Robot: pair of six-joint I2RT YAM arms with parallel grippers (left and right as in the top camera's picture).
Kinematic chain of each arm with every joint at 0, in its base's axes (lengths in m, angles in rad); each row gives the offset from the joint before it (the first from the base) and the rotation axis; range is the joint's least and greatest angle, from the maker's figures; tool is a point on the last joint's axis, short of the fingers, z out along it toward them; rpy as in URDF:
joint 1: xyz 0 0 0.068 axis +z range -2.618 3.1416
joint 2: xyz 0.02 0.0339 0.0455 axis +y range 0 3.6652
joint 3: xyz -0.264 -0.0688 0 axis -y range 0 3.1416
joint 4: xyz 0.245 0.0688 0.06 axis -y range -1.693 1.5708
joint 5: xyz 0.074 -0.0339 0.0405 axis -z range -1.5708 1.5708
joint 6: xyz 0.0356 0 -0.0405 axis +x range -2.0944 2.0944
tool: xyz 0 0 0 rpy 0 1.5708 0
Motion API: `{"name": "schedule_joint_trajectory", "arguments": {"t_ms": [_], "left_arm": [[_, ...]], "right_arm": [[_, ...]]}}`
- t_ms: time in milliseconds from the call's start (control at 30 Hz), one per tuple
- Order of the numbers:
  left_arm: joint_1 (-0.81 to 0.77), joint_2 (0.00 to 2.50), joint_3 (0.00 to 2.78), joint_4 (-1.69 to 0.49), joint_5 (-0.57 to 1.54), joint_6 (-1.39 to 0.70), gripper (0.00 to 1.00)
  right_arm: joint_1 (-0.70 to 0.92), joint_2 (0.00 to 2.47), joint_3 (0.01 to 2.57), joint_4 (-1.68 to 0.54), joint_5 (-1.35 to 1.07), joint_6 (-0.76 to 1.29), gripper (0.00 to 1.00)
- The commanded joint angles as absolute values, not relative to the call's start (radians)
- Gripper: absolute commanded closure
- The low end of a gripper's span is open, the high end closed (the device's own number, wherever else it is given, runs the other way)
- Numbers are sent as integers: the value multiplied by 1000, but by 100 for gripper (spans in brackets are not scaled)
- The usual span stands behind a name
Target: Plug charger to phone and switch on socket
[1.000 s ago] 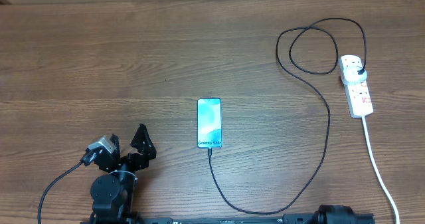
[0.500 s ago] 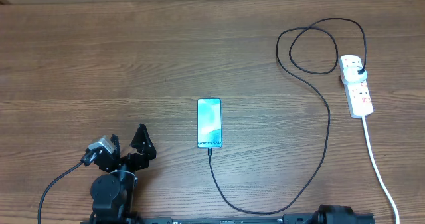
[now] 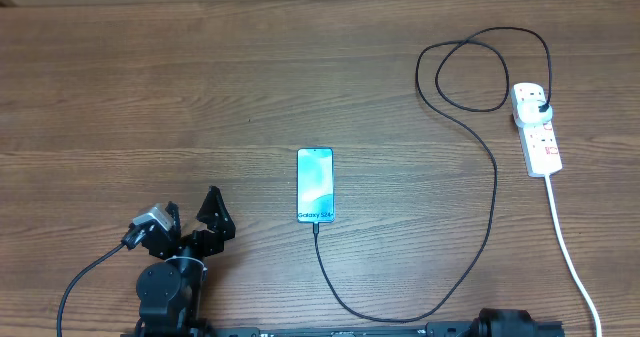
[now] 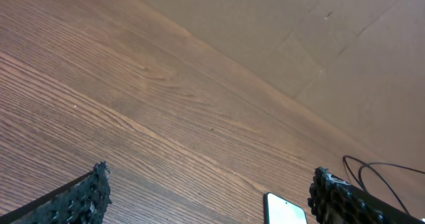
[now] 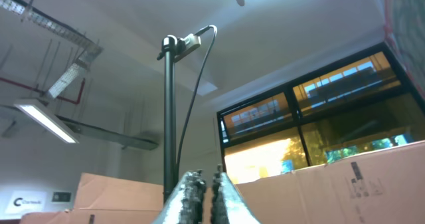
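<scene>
item: wooden tabletop [image 3: 200, 77], overhead view.

- phone [image 3: 314, 185]: lies flat near the middle, screen up and lit, long axis running 12 to 6 o'clock, the "galaxy s24" end at 6 o'clock.
- charger [image 3: 494, 192]: the connector tip meets the phone's 6 o'clock end. the black cable drops toward the near edge, curves round toward 3 o'clock, climbs, and loops once at about 1 o'clock of the tabletop. its white plug sits in the second outlet from the far end of the socket.
- socket [image 3: 537, 129]: white strip at the 3 o'clock side, well apart from the phone. its thick white cord trails toward 5 o'clock. the switch position is too small to tell.
- left hand [image 3: 193, 209]: at 7 o'clock of the tabletop, fingers spread apart, holding nothing. the phone lies at roughly 3 o'clock of it, near but not touching. in the left wrist view the phone's corner [image 4: 285, 211] shows just inside the right-side finger.
- right hand [image 5: 204, 184]: fingers pressed together on nothing, pointing up at the ceiling. in the overhead view only the arm's base shows, at 5 o'clock.
</scene>
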State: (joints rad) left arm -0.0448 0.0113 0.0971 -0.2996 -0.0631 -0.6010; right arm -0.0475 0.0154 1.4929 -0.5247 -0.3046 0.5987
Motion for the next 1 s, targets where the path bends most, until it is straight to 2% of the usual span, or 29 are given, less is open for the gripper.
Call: {"name": "schedule_joint_trajectory", "arguments": {"t_ms": [0, 67, 167, 267, 367, 800, 967], "left_arm": [[-38, 7, 91, -296, -55, -598, 0], [-38, 7, 91, -296, -55, -598, 0], [-38, 7, 91, -296, -55, -598, 0], [-38, 7, 91, -296, -55, -598, 1], [-38, 7, 91, -296, -55, -598, 0], [-38, 7, 91, -296, -55, -598, 0], [-38, 7, 91, -296, -55, -598, 0]], "right_arm": [[-38, 6, 1493, -529, -290, 594, 83], [-38, 6, 1493, -528, -290, 594, 74], [-38, 6, 1493, -528, -289, 594, 55], [-38, 6, 1492, -529, -289, 594, 21], [-38, 6, 1477, -515, -258, 594, 0], [-40, 6, 1262, -269, 95, 599, 0], [-40, 6, 1106, -137, 120, 632, 0]]}}
